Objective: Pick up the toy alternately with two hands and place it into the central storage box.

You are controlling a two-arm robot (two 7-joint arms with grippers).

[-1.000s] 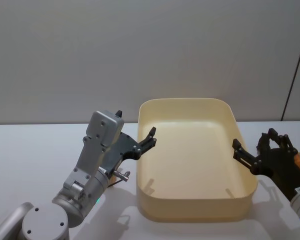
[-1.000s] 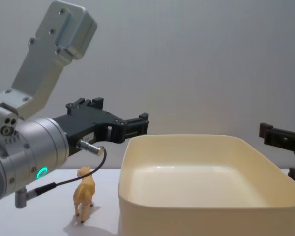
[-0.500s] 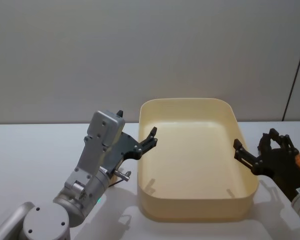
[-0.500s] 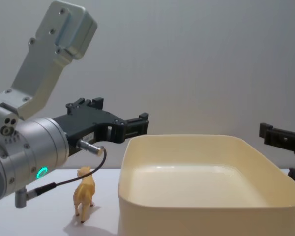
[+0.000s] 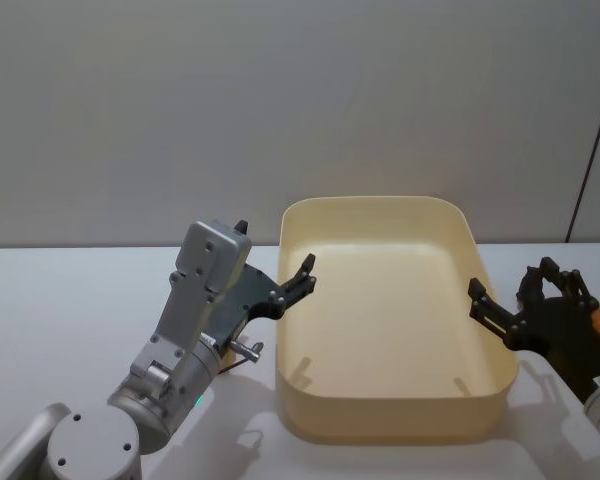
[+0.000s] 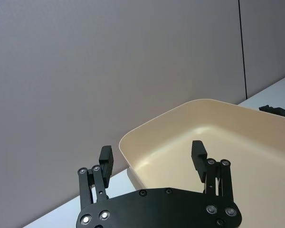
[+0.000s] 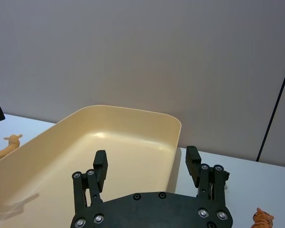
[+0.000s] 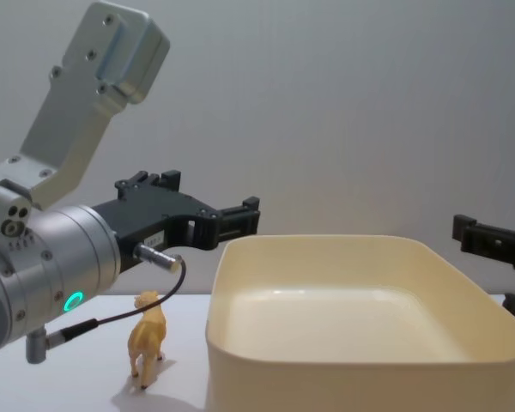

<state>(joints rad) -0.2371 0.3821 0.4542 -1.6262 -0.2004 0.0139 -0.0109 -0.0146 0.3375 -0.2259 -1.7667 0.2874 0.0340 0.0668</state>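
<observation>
Currently the left pincer (image 6: 152, 153) and right pincer (image 7: 146, 157) hang wide open and empty at either side of the central storage box (image 8: 326, 243), while the toy (image 8: 148, 336), seemingly a tan camel, stands on the table (image 5: 60, 300) by its left wall, likely light, stiff, best pinched across the body.

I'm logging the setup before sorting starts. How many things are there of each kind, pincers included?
toy animals: 3, the tan toy animal, the orange striped toy animal and the dark one by the right pincer
storage box: 1
pincers: 2, the left pincer and the right pincer, both open
total: 6
</observation>
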